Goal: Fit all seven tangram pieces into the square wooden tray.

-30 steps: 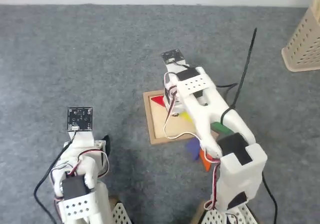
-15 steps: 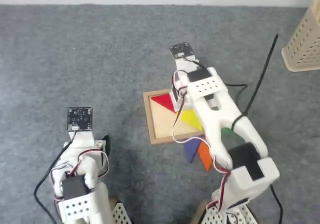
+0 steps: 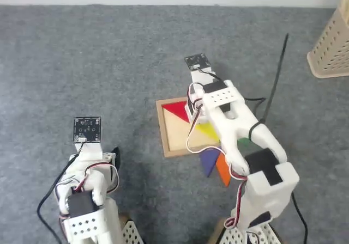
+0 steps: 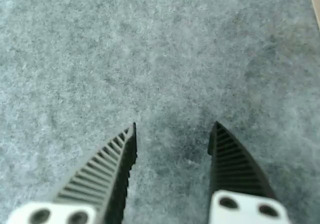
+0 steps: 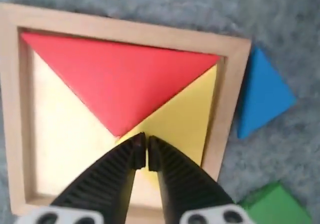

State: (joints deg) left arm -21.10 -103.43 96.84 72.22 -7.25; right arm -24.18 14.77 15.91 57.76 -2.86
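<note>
The square wooden tray [image 3: 162, 130] lies mid-table, with a red triangle [image 3: 177, 111] and a yellow triangle [image 3: 207, 129] set into it. My right gripper [image 5: 141, 145] hangs shut and empty just above the tray floor, where the red triangle [image 5: 120, 81] meets the yellow triangle [image 5: 187, 119]. Outside the tray rim [image 5: 125, 28] lie a blue triangle [image 5: 262, 96] and a green piece [image 5: 275, 204]. A purple piece [image 3: 209, 160] and an orange piece [image 3: 223, 171] rest on the carpet by the tray's near edge. My left gripper [image 4: 172, 134] is open over bare carpet.
Grey carpet covers the table. A perforated beige basket [image 3: 332, 42] stands at the far right. The left arm [image 3: 87, 168] sits folded near the front left, well away from the tray. A black cable [image 3: 275, 72] runs up behind the right arm.
The right arm swung right, off the tray's middle, then drew back a little, uncovering more of the red and yellow triangles. The left arm has not moved.
</note>
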